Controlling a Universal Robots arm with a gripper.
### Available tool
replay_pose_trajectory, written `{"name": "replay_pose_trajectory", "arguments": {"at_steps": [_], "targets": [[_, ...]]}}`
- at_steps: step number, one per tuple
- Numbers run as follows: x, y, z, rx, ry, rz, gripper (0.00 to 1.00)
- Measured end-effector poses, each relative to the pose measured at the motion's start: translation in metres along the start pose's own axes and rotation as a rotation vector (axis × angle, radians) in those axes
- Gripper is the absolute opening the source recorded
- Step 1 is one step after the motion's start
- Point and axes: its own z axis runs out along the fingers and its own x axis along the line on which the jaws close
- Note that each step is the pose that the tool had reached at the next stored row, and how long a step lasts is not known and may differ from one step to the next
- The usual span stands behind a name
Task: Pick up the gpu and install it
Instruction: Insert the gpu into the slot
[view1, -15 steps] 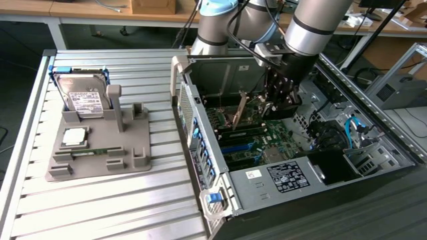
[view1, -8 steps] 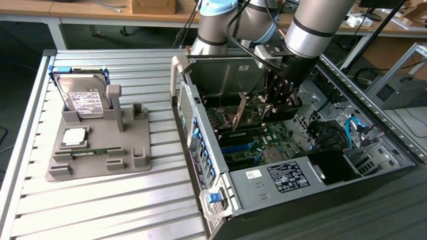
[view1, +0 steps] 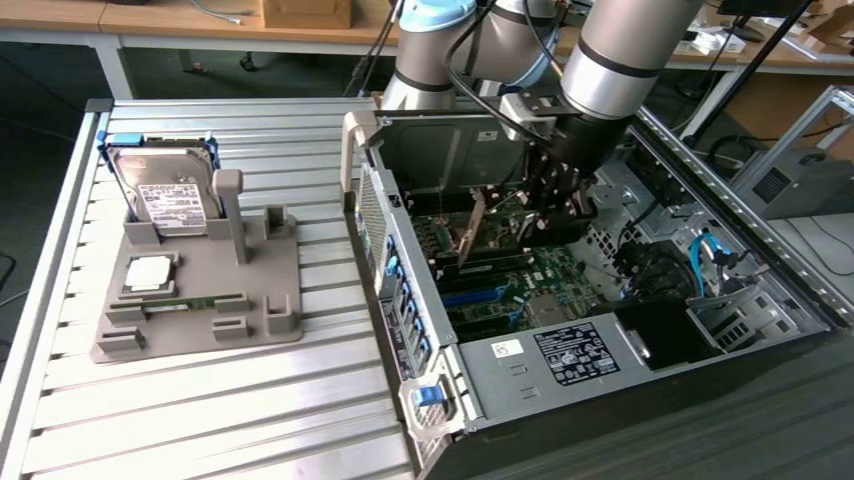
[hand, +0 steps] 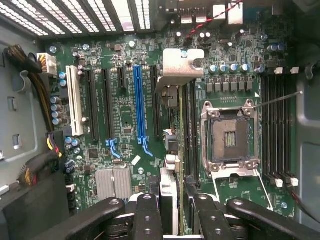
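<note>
Pickup was done; the black gripper (hand: 172, 220) clamped the thin dark silver-bracketed gpu (hand: 169, 187) above the green motherboard (hand: 125, 120), not yet seated.

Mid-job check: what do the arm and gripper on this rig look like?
The arm has silver-grey tubular links with black bands and light blue joint caps; a black cable loops beside it. The gripper is black, its fingers dotted with round fasteners.

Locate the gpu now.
Inside the computer case on the exterior view's right, the gripper holds the gpu over the motherboard beside the blue slot.
</note>
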Motion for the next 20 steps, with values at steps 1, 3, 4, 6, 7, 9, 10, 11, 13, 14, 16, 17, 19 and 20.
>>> {"name": "replay_pose_trajectory", "arguments": {"at_steps": [1, 3, 4, 6, 7, 9, 10, 11, 13, 14, 16, 17, 19, 20], "targets": [[0.000, 0.0012, 0.0002, 0.0000, 0.0000, 0.000, 0.30], [0.001, 0.0034, 0.0004, 0.0000, 0.0001, 0.000, 0.30], [0.001, 0.0045, 0.0006, 0.0000, 0.0000, 0.001, 0.30], [0.001, 0.0065, 0.0009, 0.0000, 0.0000, 0.001, 0.30], [0.002, 0.0071, 0.0011, 0.0000, -0.0001, 0.001, 0.30], [0.002, 0.0083, 0.0018, 0.0000, 0.0002, 0.001, 0.30], [0.002, 0.0093, 0.0026, 0.0000, 0.0002, 0.001, 0.30], [0.002, 0.0099, 0.0029, 0.0000, 0.0003, 0.001, 0.30], [0.003, 0.0108, 0.0036, 0.0000, 0.0003, 0.001, 0.30], [0.003, 0.0113, 0.0039, 0.0000, 0.0004, 0.001, 0.30], [0.003, 0.0118, 0.0044, 0.0000, 0.0005, 0.001, 0.30], [0.003, 0.0120, 0.0046, -0.0001, 0.0007, 0.001, 0.30], [0.003, 0.0125, 0.0051, 0.0001, 0.0008, 0.001, 0.30], [0.003, 0.0126, 0.0053, 0.0000, 0.0009, 0.001, 0.30]]}}
